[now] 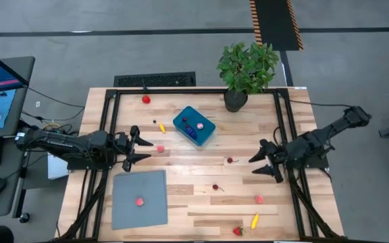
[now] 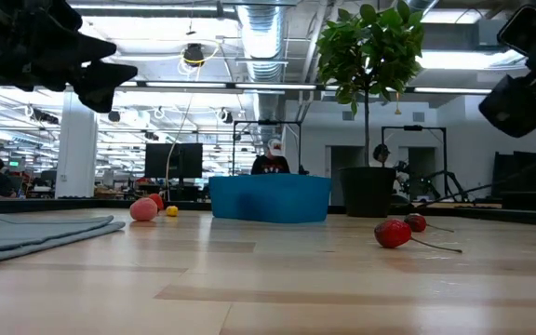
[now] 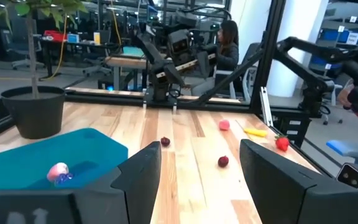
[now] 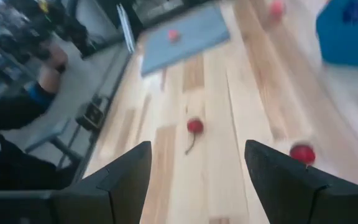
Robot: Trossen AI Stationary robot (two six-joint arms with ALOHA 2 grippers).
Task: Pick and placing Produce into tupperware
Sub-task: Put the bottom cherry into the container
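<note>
On the near edge of the light wooden-plank desk (image 1: 201, 145) lie a small red strawberry (image 1: 238, 231) and a yellow banana-shaped piece (image 1: 254, 220), with a pink round piece (image 1: 258, 199) just beyond them. At the near left lies a flat grey square sheet (image 1: 139, 198) carrying one red piece (image 1: 140, 200). A small dark-red cherry with a stem (image 1: 215, 187) lies between the sheet and the pink piece; a second cherry (image 1: 229, 160) lies farther in.

The left pincer (image 1: 142, 149) hangs above the desk's left side, fingers spread and empty, with a pink piece (image 1: 160, 148) just off its tips. The right pincer (image 1: 258, 167) hangs above the right side, fingers likewise spread and empty, well apart from the cherries.

Beyond the pincers, a small yellow piece (image 1: 162, 127) lies beside the small teal-blue rounded-rectangular plastic container (image 1: 194, 125), which rests past the desk's centre and holds a pink piece (image 1: 199, 125) and a dark one. A red piece (image 1: 146, 99) lies near the far edge, and a leafy green plant in a black pot (image 1: 246, 73) stands at the far right.
</note>
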